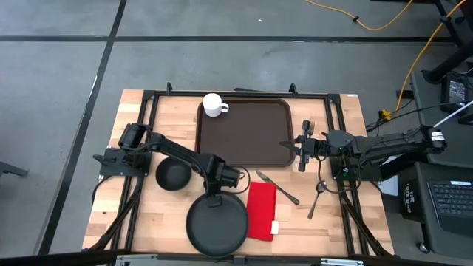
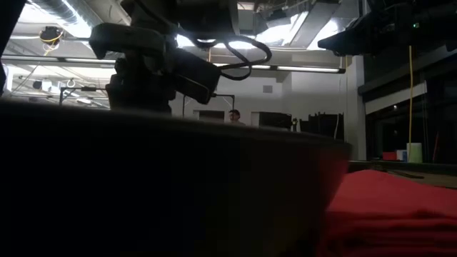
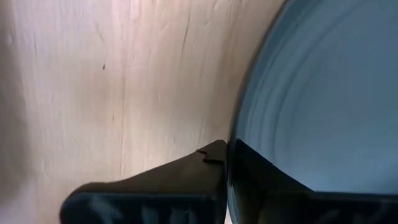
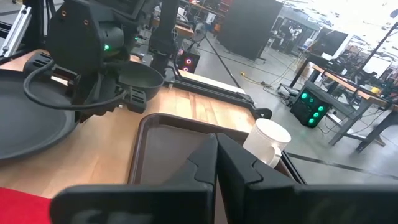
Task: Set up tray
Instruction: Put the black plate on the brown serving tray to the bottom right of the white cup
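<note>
The left tool [image 1: 216, 198] is lowered at the far rim of the round black plate [image 1: 216, 226], near the front edge of the wooden worktop [image 1: 174, 111]. In the left wrist view one dark finger [image 3: 186, 186] lies outside the plate's rim against the bare wood, with the plate's edge running right along it; the other finger seems to sit over the plate's inner side, so the tool looks closed narrowly over the rim, though the contact itself is not clear. Just in front of the left arm's forearm sits a small black bowl [image 1: 173, 174].

The right tool [image 1: 295, 145] hovers at the right-hand rim of the tray [image 1: 244, 133], its fingers drawn together to a narrow point with nothing between them, as the right wrist view shows [image 4: 216, 163].

The tray, dark brown with rounded corners and a raised rim, lies flat in the middle of the worktop toward its far side. A white mug [image 1: 214, 105] stands on its far left corner.

In front of the tray, a red folded napkin [image 1: 260, 210] lies just right of the plate, a small white piece at its near corner. A knife [image 1: 277, 187] lies slanted beside the napkin, and a spoon [image 1: 316, 198] lies farther right, beneath the right arm.
</note>
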